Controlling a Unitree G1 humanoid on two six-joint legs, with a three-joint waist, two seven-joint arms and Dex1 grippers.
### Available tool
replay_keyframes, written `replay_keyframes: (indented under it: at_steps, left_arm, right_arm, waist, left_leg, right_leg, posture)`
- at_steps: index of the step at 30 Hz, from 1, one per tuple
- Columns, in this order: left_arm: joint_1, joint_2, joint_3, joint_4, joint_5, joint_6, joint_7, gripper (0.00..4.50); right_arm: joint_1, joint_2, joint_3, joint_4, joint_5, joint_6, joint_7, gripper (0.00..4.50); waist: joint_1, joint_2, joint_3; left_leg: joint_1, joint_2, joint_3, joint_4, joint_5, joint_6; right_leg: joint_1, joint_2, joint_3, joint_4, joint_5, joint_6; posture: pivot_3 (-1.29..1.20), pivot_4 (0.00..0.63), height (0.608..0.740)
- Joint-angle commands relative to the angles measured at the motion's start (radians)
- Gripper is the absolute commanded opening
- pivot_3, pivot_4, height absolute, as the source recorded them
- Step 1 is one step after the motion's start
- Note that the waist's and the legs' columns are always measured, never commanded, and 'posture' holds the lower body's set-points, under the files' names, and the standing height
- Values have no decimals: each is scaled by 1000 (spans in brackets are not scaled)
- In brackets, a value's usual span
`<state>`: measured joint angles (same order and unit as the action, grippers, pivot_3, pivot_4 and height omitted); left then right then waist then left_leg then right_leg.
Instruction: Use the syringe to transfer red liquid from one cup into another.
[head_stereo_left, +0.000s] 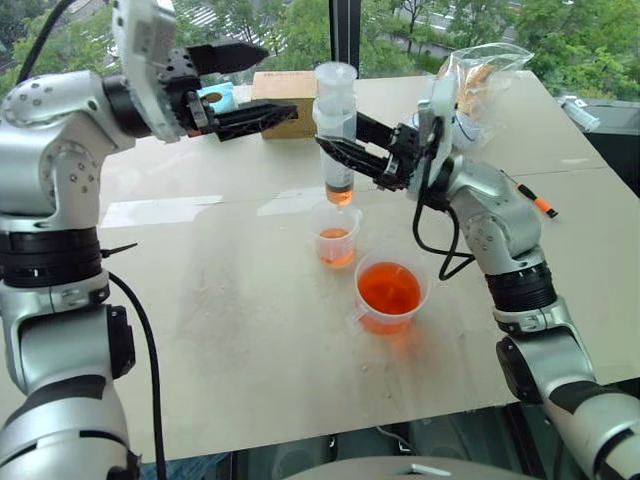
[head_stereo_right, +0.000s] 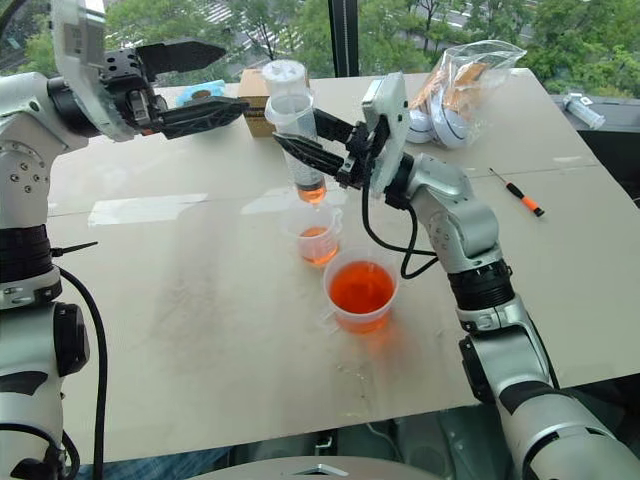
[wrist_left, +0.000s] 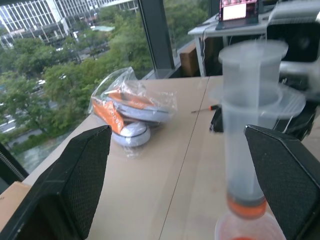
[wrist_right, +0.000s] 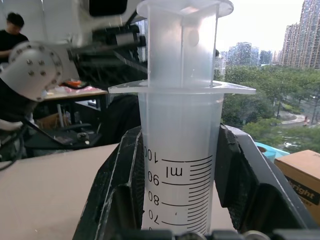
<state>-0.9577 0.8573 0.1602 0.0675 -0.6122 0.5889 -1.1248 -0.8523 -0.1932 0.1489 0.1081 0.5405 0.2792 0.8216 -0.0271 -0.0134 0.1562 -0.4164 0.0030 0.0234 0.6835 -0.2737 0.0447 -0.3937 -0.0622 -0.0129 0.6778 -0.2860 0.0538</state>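
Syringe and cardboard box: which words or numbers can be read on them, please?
"100", "90", "80", "70" and "ml": scale on the syringe, seen upside down.
"bright": on the cardboard box; the word may be cut off.
The box's print in the head views is too small to read.

Syringe (wrist_right: 181, 125) tip cut off; bag (wrist_left: 131, 107) contents possibly shoes.

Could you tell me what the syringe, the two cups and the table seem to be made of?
Syringe: frosted, translucent plastic, with printed black scale marks. Small cup and large cup: clear, thin plastic, since the red liquid shows through their walls. Table: probably matte pale wood or laminate board, scuffed.
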Motion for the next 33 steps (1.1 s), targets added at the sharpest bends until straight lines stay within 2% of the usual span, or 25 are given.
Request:
replay_keyframes:
  at_steps: [1,14,15,16,19,21,28,33]
  left_arm:
    - [-16,-14,53,-63,-69,36,22,4294]
    - [-13,-135,-59,-76,-58,44,17,4294]
    - [-13,-137,-61,-73,-56,40,15,3823]
    - [-15,-139,-63,-68,-54,37,14,3597]
    - [-21,-141,-67,-54,-51,36,4,2172]
    - [-21,-139,-70,-55,-51,40,-2,1449]
    - [-10,-132,-87,-58,-24,33,-19,1432]
    - [39,-104,-156,-62,58,-7,-55,1432]
  right_arm:
    - [-25,19,-1,11,-46,-64,31,1439]
    - [-34,58,-10,43,-109,-85,65,1439]
    - [-33,60,-12,41,-111,-85,65,1439]
    - [-33,61,-14,40,-113,-84,65,1439]
    - [-34,62,-17,37,-115,-82,65,1439]
    - [-33,63,-18,32,-116,-80,65,1439]
    - [-33,70,-20,26,-121,-81,66,1439]
    - [-45,86,-30,9,-107,-66,61,1439]
  waist:
    - [-4,0,0]
    - [-16,0,0]
    - [-16,0,0]
    - [-17,0,0]
    - [-16,0,0]
    - [-16,0,0]
    - [-16,0,0]
    - [-16,0,0]
  left_leg:
    - [0,0,0,0,0,0]
    - [0,0,0,0,0,0]
    - [0,0,0,0,0,0]
    - [0,0,0,0,0,0]
    - [0,0,0,0,0,0]
    - [0,0,0,0,0,0]
    - [0,0,0,0,0,0]
    - [0,0,0,0,0,0]
  right_leg:
    - [0,0,0,0,0,0]
    - [0,0,0,0,0,0]
    - [0,0,0,0,0,0]
    - [0,0,0,0,0,0]
    - [0,0,0,0,0,0]
    - [0,0,0,0,0,0]
    - [0,0,0,0,0,0]
    - [0,0,0,0,0,0]
  posture:
    - [0,150,740]
    - [0,150,740]
    - [0,150,740]
    - [0,150,740]
    - [0,150,740]
    - [0,150,740]
    - [0,150,740]
    - [0,150,740]
